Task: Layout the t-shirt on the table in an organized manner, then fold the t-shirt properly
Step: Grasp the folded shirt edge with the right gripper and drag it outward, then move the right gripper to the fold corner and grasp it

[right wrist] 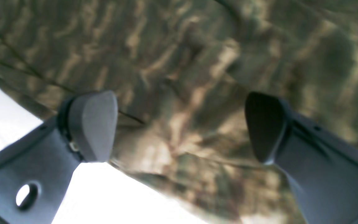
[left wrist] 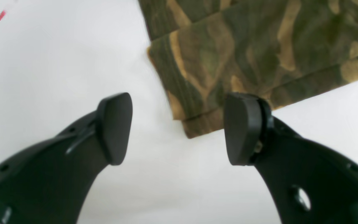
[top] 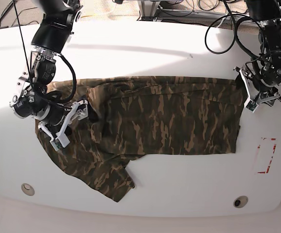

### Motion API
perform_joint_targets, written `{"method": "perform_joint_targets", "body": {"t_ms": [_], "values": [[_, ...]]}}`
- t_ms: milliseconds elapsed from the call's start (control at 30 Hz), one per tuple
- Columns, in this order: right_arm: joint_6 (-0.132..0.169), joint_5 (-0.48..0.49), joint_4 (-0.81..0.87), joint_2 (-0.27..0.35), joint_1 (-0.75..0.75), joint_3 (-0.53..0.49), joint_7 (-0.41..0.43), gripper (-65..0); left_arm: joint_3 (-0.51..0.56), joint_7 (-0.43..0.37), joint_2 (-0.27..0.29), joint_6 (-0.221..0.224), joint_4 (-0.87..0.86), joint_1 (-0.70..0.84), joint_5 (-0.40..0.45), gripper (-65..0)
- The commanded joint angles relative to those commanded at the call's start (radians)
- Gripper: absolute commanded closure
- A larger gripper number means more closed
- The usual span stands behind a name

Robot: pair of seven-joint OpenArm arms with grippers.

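Observation:
The camouflage t-shirt (top: 169, 116) lies spread across the white table (top: 155, 53), its hem to the right and one sleeve (top: 106, 179) hanging out at the lower left. My left gripper (left wrist: 179, 137) is open and empty, just above the table, with a layered hem corner of the t-shirt (left wrist: 228, 62) right before its fingertips; it sits at the shirt's right edge in the base view (top: 244, 90). My right gripper (right wrist: 179, 127) is open and empty, hovering close over the rumpled t-shirt (right wrist: 182, 62) near the shoulder at the left end (top: 82, 114).
A red tape rectangle (top: 266, 155) lies on the table right of the hem; a bit of it shows in the left wrist view (left wrist: 0, 15). Two grommet holes (top: 27, 189) (top: 240, 201) sit near the front edge. Cables hang behind the right-side arm.

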Motion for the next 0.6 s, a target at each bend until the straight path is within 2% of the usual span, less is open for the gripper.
{"method": "perform_joint_targets", "body": {"t_ms": [133, 300, 433, 533, 600], "values": [[0.0, 0.0, 0.035, 0.074, -0.049, 0.0, 0.054, -57.1, 0.0, 0.002, 0.003, 0.0, 0.074, 0.0, 0.0, -42.6], [0.0, 0.0, 0.037, 0.14, -0.117, 0.0, 0.13, -53.3, -0.002, 0.002, 0.003, 0.0, 0.074, 0.0, 0.0, -42.5], [0.0, -0.003, -0.005, 0.189, -0.175, 0.0, 0.201, -49.8, -0.002, 0.002, 0.008, 0.0, 0.06, 0.002, 0.0, -36.5], [0.0, -0.003, -0.058, 0.216, -0.213, 0.0, 0.276, -49.1, -0.002, -0.006, 0.028, 0.0, 0.029, 0.011, 0.0, -30.0], [0.0, -0.003, -0.089, 0.23, -0.219, 0.0, 0.296, -49.1, -0.002, -0.006, 0.029, 0.0, 0.014, 0.011, 0.0, -27.8]]}}
